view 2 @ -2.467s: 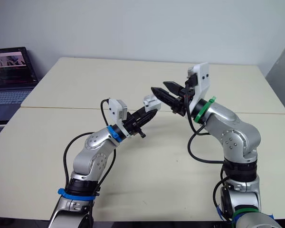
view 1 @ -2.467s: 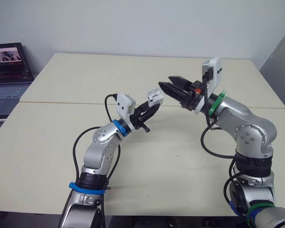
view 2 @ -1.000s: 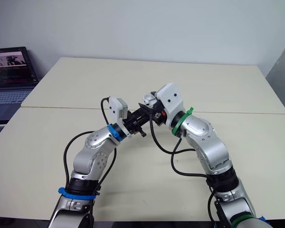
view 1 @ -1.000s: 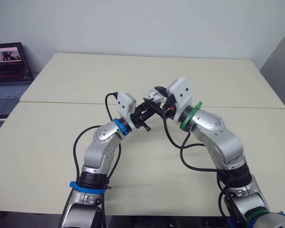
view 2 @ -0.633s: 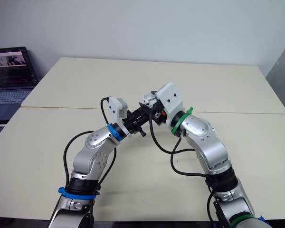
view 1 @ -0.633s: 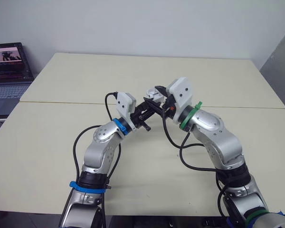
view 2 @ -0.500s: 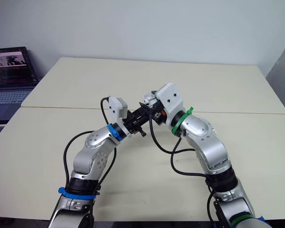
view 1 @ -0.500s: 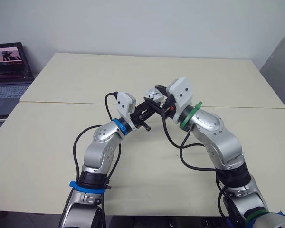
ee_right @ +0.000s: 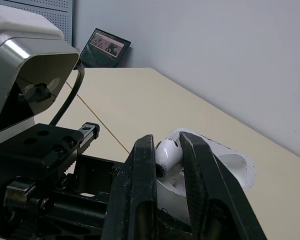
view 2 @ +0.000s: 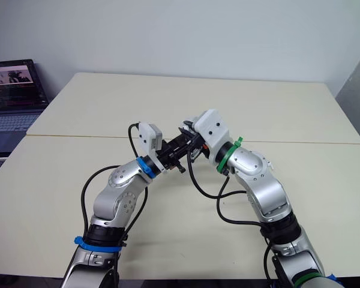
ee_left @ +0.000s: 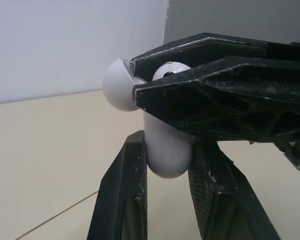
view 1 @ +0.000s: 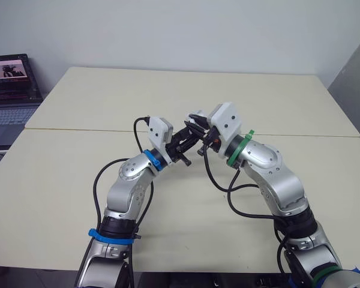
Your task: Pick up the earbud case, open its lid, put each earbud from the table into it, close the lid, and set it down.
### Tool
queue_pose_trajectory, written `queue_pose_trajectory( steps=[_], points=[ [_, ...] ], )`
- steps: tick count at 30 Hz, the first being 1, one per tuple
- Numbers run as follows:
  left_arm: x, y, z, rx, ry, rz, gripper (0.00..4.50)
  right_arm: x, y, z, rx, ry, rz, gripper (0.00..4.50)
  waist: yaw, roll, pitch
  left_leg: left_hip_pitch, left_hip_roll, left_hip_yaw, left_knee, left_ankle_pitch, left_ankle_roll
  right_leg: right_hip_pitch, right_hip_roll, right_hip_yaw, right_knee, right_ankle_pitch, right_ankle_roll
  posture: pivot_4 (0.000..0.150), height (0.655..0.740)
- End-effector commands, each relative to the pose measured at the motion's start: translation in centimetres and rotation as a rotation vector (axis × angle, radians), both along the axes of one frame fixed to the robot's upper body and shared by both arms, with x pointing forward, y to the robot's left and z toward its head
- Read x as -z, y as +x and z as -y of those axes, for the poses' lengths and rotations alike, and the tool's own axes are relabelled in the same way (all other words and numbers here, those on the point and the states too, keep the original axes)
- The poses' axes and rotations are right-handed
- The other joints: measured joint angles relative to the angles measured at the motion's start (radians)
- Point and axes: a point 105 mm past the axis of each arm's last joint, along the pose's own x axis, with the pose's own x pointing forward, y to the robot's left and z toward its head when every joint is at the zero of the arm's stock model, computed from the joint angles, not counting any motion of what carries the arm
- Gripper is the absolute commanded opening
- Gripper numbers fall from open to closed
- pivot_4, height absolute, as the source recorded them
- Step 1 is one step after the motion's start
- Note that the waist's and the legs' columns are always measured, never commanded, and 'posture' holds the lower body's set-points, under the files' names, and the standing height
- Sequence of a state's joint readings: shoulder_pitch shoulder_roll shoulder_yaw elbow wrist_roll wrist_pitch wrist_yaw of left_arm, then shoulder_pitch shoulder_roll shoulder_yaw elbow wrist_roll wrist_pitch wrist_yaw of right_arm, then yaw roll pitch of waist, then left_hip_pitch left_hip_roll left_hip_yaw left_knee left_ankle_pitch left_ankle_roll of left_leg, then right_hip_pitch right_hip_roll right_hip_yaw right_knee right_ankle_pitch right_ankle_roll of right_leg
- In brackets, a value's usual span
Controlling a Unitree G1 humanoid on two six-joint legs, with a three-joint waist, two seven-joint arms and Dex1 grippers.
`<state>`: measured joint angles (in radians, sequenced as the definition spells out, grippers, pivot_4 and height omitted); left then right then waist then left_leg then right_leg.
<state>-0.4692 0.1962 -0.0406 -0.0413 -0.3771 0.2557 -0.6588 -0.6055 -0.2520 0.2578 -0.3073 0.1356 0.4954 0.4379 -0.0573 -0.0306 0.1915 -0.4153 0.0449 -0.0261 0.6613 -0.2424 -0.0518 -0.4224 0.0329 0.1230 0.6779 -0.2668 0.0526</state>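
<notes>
Up over the middle of the bench (view 1: 258,90), the left gripper (view 1: 185,141) has its jaws clenched on the white earbud case (ee_left: 166,152), with the lid (ee_left: 115,85) swung open. The right gripper (ee_right: 166,144) meets it from the right, jaws pinching an earbud (ee_left: 171,70) right at the case's mouth. This looks like the loading step. Next, I'd say, the bud needs seating squarely in its socket before those jaws let go. Whether it's seated already, I can't tell.
</notes>
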Motion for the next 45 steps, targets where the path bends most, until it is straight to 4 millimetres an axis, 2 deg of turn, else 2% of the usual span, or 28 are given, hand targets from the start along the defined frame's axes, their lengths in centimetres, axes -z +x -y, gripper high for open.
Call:
queue_pose_trajectory(
  steps=[1, 6, 11, 17, 23, 28, 35, 45],
  points=[
    [-1.8, -1.2, 0.7, 0.076, -0.028, 0.053, 0.73, -2.1, -0.1, 1.5, -0.070, 0.079, -0.027, 0.36, 0.000, 0.000, 0.000, 0.000, 0.000, 0.000, 0.000, 0.000, 0.000, 0.000, 0.000, 0.000, 0.000, 0.000, 0.000, 0.150, 0.7400],
    [-2.8, -2.8, 1.3, 0.206, -0.058, 0.017, 0.73, -4.0, -0.4, 3.2, -0.214, 0.138, -0.081, 0.36, -0.001, 0.000, 0.000, 0.000, 0.000, 0.000, 0.001, 0.000, 0.000, 0.000, 0.000, 0.000, 0.000, 0.002, -0.003, 0.150, 0.7400],
    [-3.1, -4.2, 1.4, 0.314, -0.047, -0.027, 0.73, -4.8, -1.3, 4.4, -0.332, 0.126, -0.137, 0.36, -0.001, 0.000, 0.000, 0.000, 0.000, -0.001, 0.000, 0.000, 0.000, 0.000, 0.000, -0.001, 0.000, 0.002, -0.003, 0.150, 0.7400],
    [-3.6, -4.3, 1.0, 0.358, -0.054, -0.059, 0.73, -5.9, -2.0, 4.9, -0.405, 0.140, -0.190, 0.36, -0.001, 0.000, 0.000, 0.000, 0.000, 0.000, 0.001, 0.000, 0.000, 0.000, 0.000, -0.001, 0.001, -0.001, 0.002, 0.150, 0.7400],
    [-3.1, -4.5, 1.0, 0.398, -0.046, -0.094, 0.73, -7.1, -3.3, 4.5, -0.487, 0.182, -0.253, 0.36, 0.000, 0.000, 0.000, 0.000, 0.000, 0.000, 0.001, 0.000, 0.000, 0.001, 0.000, -0.001, 0.000, -0.001, 0.001, 0.150, 0.7400],
    [-3.4, -4.6, 1.0, 0.418, -0.035, -0.083, 0.73, -6.5, -4.0, 4.4, -0.511, 0.158, -0.272, 0.36, 0.000, 0.000, 0.000, 0.000, 0.000, 0.000, 0.000, 0.000, 0.000, 0.000, 0.000, -0.001, 0.000, -0.001, 0.001, 0.150, 0.7400],
    [-4.0, -5.1, 1.3, 0.458, -0.036, -0.072, 0.73, -5.4, -3.4, 4.5, -0.468, 0.130, -0.233, 0.36, 0.000, 0.000, 0.000, 0.000, 0.000, 0.000, 0.001, 0.000, 0.000, 0.000, 0.000, -0.001, 0.000, -0.001, 0.002, 0.150, 0.7400],
    [-4.3, -5.2, 1.4, 0.469, -0.037, -0.064, 0.73, -4.3, -3.6, 4.6, -0.473, 0.084, -0.230, 0.36, 0.000, 0.000, 0.000, 0.000, 0.000, 0.000, 0.001, 0.000, 0.000, 0.000, 0.000, -0.001, 0.000, -0.001, 0.002, 0.150, 0.7400]
  ],
)
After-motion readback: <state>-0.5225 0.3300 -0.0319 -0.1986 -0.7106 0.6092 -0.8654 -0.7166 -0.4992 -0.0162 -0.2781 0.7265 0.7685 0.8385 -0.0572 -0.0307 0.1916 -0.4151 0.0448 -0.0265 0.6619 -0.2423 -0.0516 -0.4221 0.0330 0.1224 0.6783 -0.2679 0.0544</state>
